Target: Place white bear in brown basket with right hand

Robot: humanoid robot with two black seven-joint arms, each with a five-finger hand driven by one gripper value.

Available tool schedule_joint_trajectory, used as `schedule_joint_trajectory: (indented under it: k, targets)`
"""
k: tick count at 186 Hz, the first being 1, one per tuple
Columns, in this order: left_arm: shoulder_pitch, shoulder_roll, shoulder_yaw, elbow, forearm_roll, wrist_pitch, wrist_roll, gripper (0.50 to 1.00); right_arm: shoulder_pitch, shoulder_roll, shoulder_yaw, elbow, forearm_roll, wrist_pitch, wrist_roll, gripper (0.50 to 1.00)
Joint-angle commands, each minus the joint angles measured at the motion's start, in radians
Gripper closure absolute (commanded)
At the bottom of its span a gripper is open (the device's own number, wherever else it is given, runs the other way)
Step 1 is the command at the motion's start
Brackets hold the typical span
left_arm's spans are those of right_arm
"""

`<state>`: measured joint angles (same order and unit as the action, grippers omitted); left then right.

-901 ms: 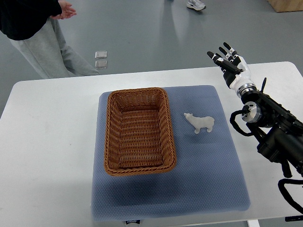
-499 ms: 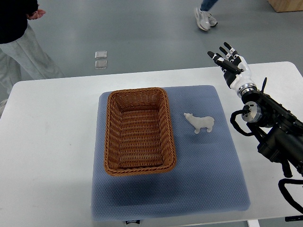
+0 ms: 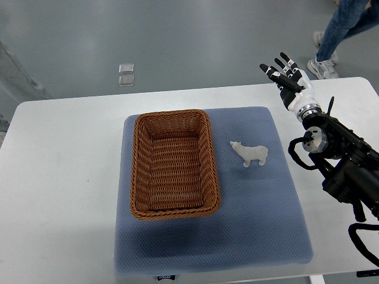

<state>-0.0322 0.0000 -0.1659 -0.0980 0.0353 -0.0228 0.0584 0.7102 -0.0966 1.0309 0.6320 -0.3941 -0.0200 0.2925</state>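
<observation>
One white bear (image 3: 250,154) stands lengthwise left-right, head toward the brown basket (image 3: 173,164); right hand (image 3: 286,77) spread, empty

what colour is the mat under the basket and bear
Blue-grey, with a fine dotted texture. The mat shows plainly in the top view, under the basket and bear.

Bright, even overhead light, soft shadows, faint sheen on the floor (image 3: 177,35), sharp focus throughout.

A white bear (image 3: 251,154) and brown woven basket (image 3: 173,164) sit on a blue-grey dotted mat (image 3: 260,213) over a white table (image 3: 59,177).
</observation>
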Motion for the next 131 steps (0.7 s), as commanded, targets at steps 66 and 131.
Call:
schedule_joint_trajectory:
  k: [66, 131]
  targets:
    - [0.0, 0.0, 0.0, 0.001, 0.0, 0.0, 0.0, 0.5, 0.0, 0.001, 0.0, -0.006, 0.0, 0.0, 0.0, 0.576]
    - [0.0, 0.0, 0.0, -0.002, 0.0, 0.0, 0.0, 0.5, 0.003, -0.009, 0.0, -0.005, 0.0, 0.002, -0.001, 0.576]
